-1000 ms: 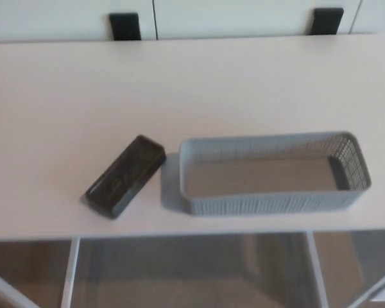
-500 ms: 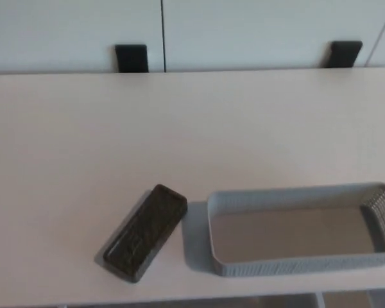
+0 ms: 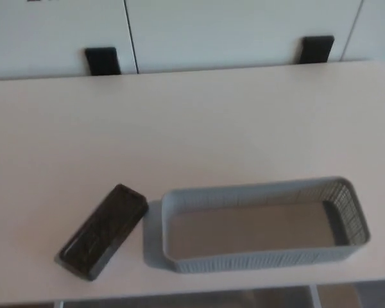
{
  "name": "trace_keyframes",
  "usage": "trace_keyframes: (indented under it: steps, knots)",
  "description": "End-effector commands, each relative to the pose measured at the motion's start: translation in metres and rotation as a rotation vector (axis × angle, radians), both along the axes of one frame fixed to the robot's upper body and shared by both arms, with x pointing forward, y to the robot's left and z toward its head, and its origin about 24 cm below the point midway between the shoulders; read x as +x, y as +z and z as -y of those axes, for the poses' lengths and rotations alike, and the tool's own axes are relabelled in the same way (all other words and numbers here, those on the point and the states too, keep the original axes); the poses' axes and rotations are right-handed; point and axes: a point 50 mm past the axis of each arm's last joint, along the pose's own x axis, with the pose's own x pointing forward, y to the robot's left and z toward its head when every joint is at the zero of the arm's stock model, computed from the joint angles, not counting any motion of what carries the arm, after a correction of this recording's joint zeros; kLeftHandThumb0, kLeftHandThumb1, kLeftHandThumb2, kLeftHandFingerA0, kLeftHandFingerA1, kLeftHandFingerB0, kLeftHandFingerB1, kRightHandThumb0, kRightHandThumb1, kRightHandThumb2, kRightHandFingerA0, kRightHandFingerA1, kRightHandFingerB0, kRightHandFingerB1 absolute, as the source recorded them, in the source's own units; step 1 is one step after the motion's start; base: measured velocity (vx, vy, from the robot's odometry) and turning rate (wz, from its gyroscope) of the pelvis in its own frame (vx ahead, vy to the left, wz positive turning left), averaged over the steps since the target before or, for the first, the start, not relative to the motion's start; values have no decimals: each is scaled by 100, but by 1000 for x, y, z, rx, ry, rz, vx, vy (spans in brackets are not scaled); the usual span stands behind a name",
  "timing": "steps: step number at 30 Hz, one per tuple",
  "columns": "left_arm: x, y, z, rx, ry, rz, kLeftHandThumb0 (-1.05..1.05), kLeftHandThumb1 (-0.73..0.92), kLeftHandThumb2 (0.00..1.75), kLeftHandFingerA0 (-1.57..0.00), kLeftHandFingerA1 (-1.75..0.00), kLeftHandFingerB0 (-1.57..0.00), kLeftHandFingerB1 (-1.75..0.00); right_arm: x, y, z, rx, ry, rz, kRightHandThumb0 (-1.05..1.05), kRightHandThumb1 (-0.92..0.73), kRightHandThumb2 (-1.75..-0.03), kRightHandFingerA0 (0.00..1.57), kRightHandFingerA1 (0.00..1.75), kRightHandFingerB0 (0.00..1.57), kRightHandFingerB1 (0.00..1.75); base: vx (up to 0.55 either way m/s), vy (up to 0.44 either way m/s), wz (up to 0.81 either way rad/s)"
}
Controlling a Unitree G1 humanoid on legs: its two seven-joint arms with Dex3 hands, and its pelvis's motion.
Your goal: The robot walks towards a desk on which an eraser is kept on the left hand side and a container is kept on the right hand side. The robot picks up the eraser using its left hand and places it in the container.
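Note:
A black oblong eraser (image 3: 103, 231) lies flat on the pale desk (image 3: 179, 128), near its front edge on the left, turned diagonally. To its right stands a grey mesh container (image 3: 263, 224), long and shallow, with nothing in it. A narrow gap separates the eraser's upper end from the container's left wall. Neither of my hands shows in the head view.
Two black brackets (image 3: 102, 61) (image 3: 317, 48) sit at the desk's far edge against white cabinet panels. The desk's front edge runs along the bottom of the picture, and its right edge shows at the upper right.
The whole picture has shifted as the camera moved: the scene slid down, then left. The eraser and container keep the same places relative to each other.

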Motion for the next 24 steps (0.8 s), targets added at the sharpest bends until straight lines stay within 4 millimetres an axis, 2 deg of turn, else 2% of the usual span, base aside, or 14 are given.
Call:
trace_keyframes:
  steps: [1, 5, 6, 7, 8, 10, 11, 12, 13, 14, 15, 24]
  knots:
    - [-6, -2, -7, 4, 25, -55, -39, 64, 60, -43, -34, -34, -33, -1, 3, -1, -1, 6, 17, -45, -36, -73, 66, 65, 48, 57, -124, 123, 0]
    - [-3, -2, -7, 12, 15, -57, -40, 63, 59, -43, -34, -34, -33, 1, 2, -1, -1, 1, 18, -43, -36, -72, 66, 65, 49, 58, -157, 229, 10]
    - [-3, -2, -7, 11, 14, -56, -40, 64, 59, -44, -34, -34, -33, 1, 2, -1, 0, 3, 19, -36, -46, -53, 69, 56, 53, 48, -141, 410, -39]
    - [-3, -1, -7, 8, 14, -57, -40, 64, 59, -44, -34, -34, -33, 1, 2, -2, -2, 6, 21, -44, -36, -73, 66, 65, 49, 58, -157, 407, 6]
    - [-2, -1, -7, 4, 18, -55, -39, 63, 59, -44, -34, -35, -33, 1, 2, -1, -5, 8, 21, -39, -46, -53, 70, 56, 53, 48, -173, 166, -3]
    - [-1, -1, -6, -3, 24, -50, -38, 63, 59, -45, -35, -36, -33, 0, 3, -1, -3, 9, 24, -38, -46, -53, 70, 56, 53, 48, -110, 121, 0]
    - [0, -1, -7, -5, 26, -51, -38, 63, 59, -44, -35, -36, -34, 1, 3, -1, 0, 6, 23, -45, -36, -73, 65, 65, 49, 58, -173, 42, 7]
    - [0, -1, -7, -5, 26, -51, -38, 63, 59, -45, -35, -36, -34, 2, 2, -1, 3, 3, 21, -45, -36, -73, 65, 65, 49, 58, -160, -19, 3]
    - [1, -1, -7, -2, 24, -51, -39, 63, 59, -45, -35, -36, -34, 2, 2, -1, 2, 3, 21, -40, -45, -53, 69, 56, 53, 48, -143, -36, 0]
    - [1, -1, -7, 1, 21, -50, -39, 63, 59, -46, -36, -37, -34, 2, 1, -1, 0, 3, 22, -45, -36, -72, 65, 65, 49, 58, -145, -67, 0]
    - [2, 0, -6, 4, 17, -50, -39, 64, 60, -47, -36, -37, -34, 3, 2, -1, -3, 4, 23, -38, -46, -53, 69, 55, 53, 47, -155, -47, -2]
    - [4, 1, -6, 22, -7, -60, -42, 65, 60, -48, -36, -36, -33, 2, 5, -2, -9, 18, 13, -37, -48, -53, 68, 54, 52, 46, -140, -91, -7]
